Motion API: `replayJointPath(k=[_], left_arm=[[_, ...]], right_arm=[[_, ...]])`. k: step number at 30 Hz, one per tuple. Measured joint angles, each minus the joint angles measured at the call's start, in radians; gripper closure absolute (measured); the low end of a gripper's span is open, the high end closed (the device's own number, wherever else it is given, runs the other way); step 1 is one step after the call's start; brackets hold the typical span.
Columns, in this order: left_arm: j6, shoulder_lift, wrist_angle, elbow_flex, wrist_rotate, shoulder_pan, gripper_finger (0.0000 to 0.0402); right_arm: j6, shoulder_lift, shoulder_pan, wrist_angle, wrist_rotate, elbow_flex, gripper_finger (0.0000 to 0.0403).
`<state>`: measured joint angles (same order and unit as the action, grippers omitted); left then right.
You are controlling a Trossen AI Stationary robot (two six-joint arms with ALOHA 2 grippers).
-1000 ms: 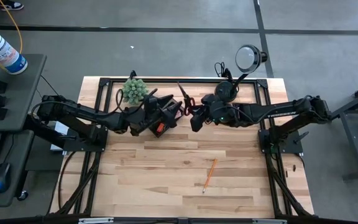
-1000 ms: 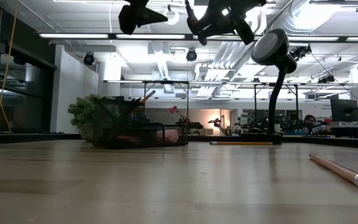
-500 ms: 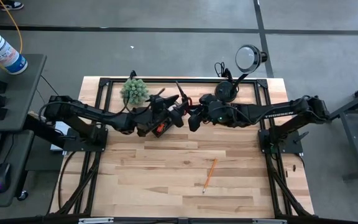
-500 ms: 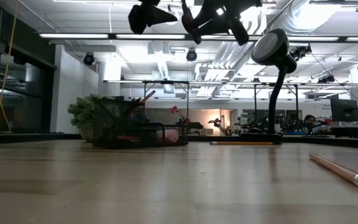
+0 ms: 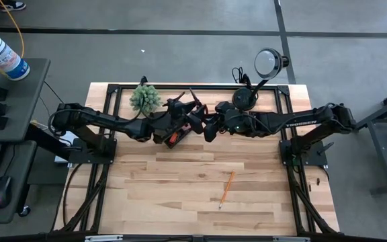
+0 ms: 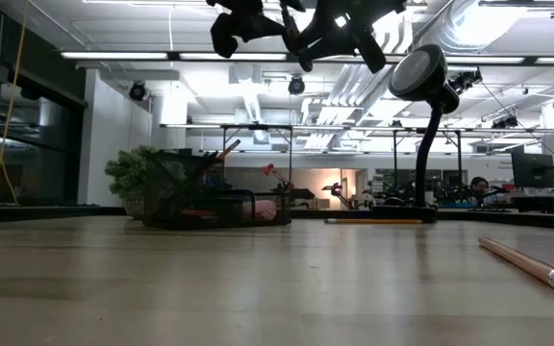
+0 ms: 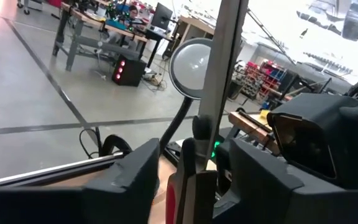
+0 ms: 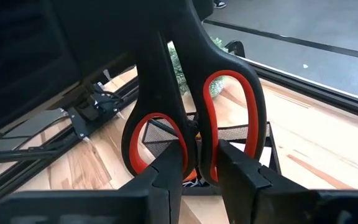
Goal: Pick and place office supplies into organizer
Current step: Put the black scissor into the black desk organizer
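Observation:
The red-and-black-handled scissors [image 8: 194, 93] hang in the air above the black mesh organizer [image 5: 172, 139], with my right gripper [image 8: 201, 177] shut on their handles. In the high view they show at the table's far middle [image 5: 198, 105]. My left gripper [image 7: 194, 183] comes level from the left and is open. Its fingers stand on either side of the scissors' grey blades [image 7: 224, 68], with a gap on each side. An orange pencil [image 5: 226, 189] lies flat on the near half of the table. My right gripper pinches the scissors' handles where the two loops meet [image 8: 196, 146], one finger [image 8: 166, 177] inside each loop. The fingers come from the table's right, slanting a little down. The scissors are clear of the table, their blades running away from the fingers toward my left gripper.
A green spiky plant [image 5: 145, 97] stands at the far left beside the organizer. A black round-headed lamp [image 5: 269, 62] with its base [image 5: 244, 98] stands at the far right, just behind my right arm. The near half of the wooden table [image 5: 180, 202] holds only the pencil.
My left gripper has gone toward the table's right, level, up to the scissors, so its fingers now straddle the blades. My right gripper has kept still with the scissors.

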<state>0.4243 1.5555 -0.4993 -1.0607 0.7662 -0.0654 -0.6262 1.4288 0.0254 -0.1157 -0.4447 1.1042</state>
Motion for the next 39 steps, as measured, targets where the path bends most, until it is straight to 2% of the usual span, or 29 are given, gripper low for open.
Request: replayJointPath(k=[9,11,16,21,24,30,35,39], left_arm=[[-0.009,0.0,0.007,0.0,-0.033,-0.001,0.0365],[-0.016,0.0,0.01,0.0,-0.034,-0.001,0.0387],[-0.029,-0.001,0.017,0.0,-0.044,-0.001,0.037],[-0.051,-0.001,0.028,0.0,-0.06,0.0,0.0392],[-0.06,-0.001,0.036,0.0,-0.062,-0.005,0.0387],[-0.072,-0.063,0.241,0.004,-0.078,-0.052,0.0394],[-0.194,-0.166,0.377,0.002,-0.071,-0.094,0.0388],[-0.391,-0.255,0.515,0.002,-0.066,-0.106,0.0394]], right_arm=[[0.0,0.0,0.0,-0.002,0.02,0.0,0.0324],[0.002,0.0,0.0,-0.006,0.019,0.0,0.0324],[0.006,0.0,0.0,-0.004,0.037,0.0,0.0315],[0.009,0.0,0.0,0.001,0.085,0.0,0.0283],[0.006,0.0,0.0,0.002,0.118,0.0,0.0258],[-0.002,-0.025,-0.001,0.014,0.188,0.001,0.0209],[0.017,-0.069,-0.017,0.007,0.251,0.001,0.0189],[0.021,-0.109,-0.03,0.001,0.307,0.001,0.0187]])
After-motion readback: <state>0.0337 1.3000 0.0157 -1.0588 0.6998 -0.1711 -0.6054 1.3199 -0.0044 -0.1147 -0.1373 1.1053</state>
